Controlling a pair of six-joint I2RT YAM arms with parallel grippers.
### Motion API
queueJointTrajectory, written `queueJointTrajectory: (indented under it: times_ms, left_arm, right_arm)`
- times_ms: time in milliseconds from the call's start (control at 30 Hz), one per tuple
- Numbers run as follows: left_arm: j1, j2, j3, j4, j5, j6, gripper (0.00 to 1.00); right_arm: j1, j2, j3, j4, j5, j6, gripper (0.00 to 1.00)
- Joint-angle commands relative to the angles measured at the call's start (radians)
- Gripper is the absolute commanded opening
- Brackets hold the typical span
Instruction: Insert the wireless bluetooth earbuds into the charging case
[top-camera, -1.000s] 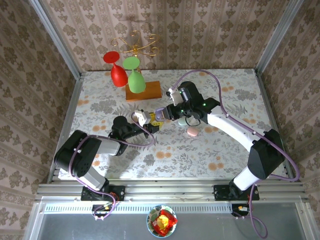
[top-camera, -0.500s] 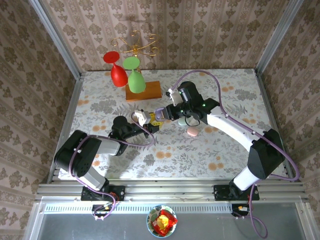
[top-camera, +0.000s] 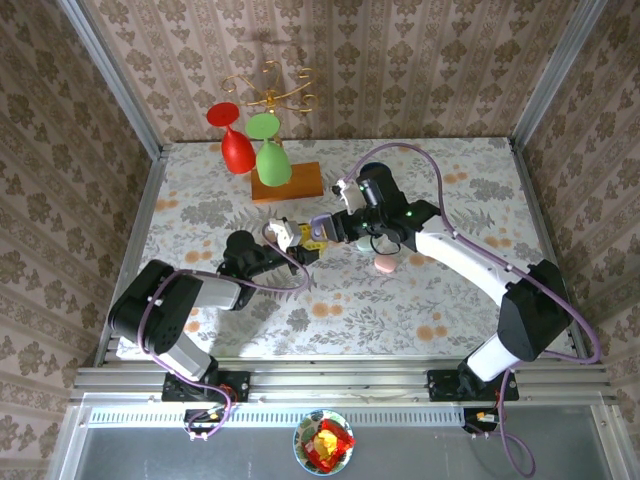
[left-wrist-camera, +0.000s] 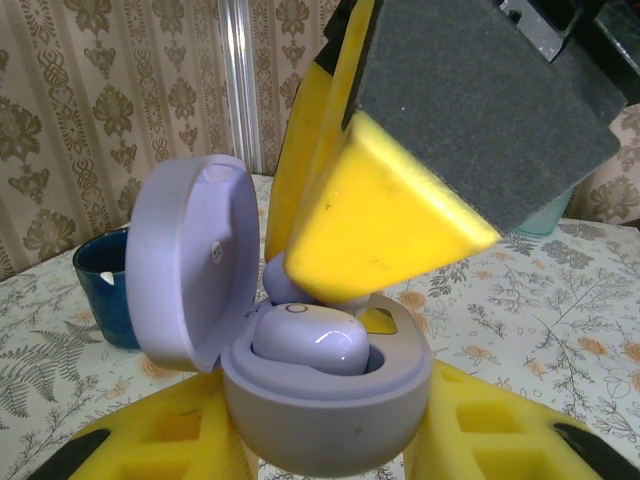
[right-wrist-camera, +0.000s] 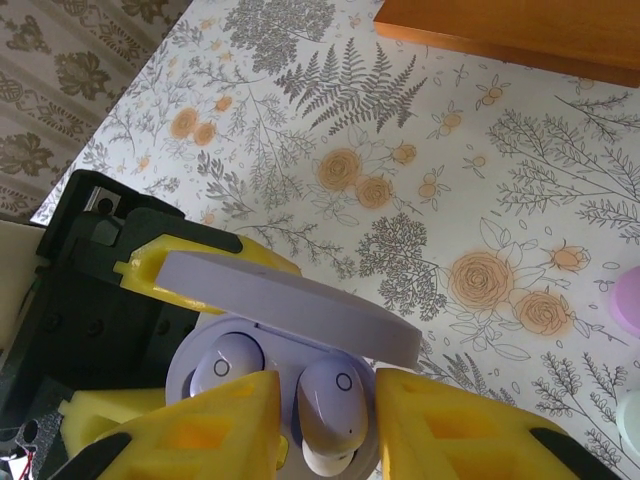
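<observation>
Since a second ago the right arm has opened its fingers a touch over the left arm's hold; nothing else on the worktop (top-camera: 450, 300) has shifted.

The left end effector (left-wrist-camera: 330, 445) is clamped on the lilac charging case (left-wrist-camera: 320, 405), its yellow fingers (left-wrist-camera: 170, 440) pressed to either side of the base, with the lid (left-wrist-camera: 185, 265) hinged up and back. One seated earbud (right-wrist-camera: 232, 368) sits down in its well. The second earbud (right-wrist-camera: 330, 410) stands higher in the neighbouring well, right between the fingers of the right end effector (right-wrist-camera: 328, 388). They flank it closely, but I cannot tell whether they pinch it or have just let go.

These buds look tiny, glossy and nearly weightless, so I'd expect them to squirt out of a pinch or stick to a pad when released. The rounded body is the only place to hold, across its narrow sides, lightly. The case is hard and smooth too; held by the base below the rim, it should take a gentle downward press without tipping.
</observation>
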Motion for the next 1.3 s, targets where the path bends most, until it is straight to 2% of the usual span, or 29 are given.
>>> queueJointTrajectory:
  times_ms: [0, 267, 733, 1267]
  left_arm:
    - [-0.005, -0.012, 0.024, 0.039, 0.011, -0.016, 0.35]
    - [0.001, -0.023, 0.028, 0.039, 0.013, -0.023, 0.35]
    - [0.003, -0.020, 0.021, 0.039, 0.010, -0.022, 0.35]
    - [0.001, -0.024, 0.028, 0.040, 0.020, -0.026, 0.35]
  right_arm:
    - [0.004, -0.041, -0.025, 0.006, -0.008, -0.008, 0.32]
    - [0.004, -0.059, -0.043, 0.003, 0.003, -0.007, 0.37]
    - [0.002, -0.078, -0.052, -0.001, 0.000, -0.007, 0.35]
    - [0.002, -0.032, -0.019, -0.014, -0.018, -0.014, 0.16]
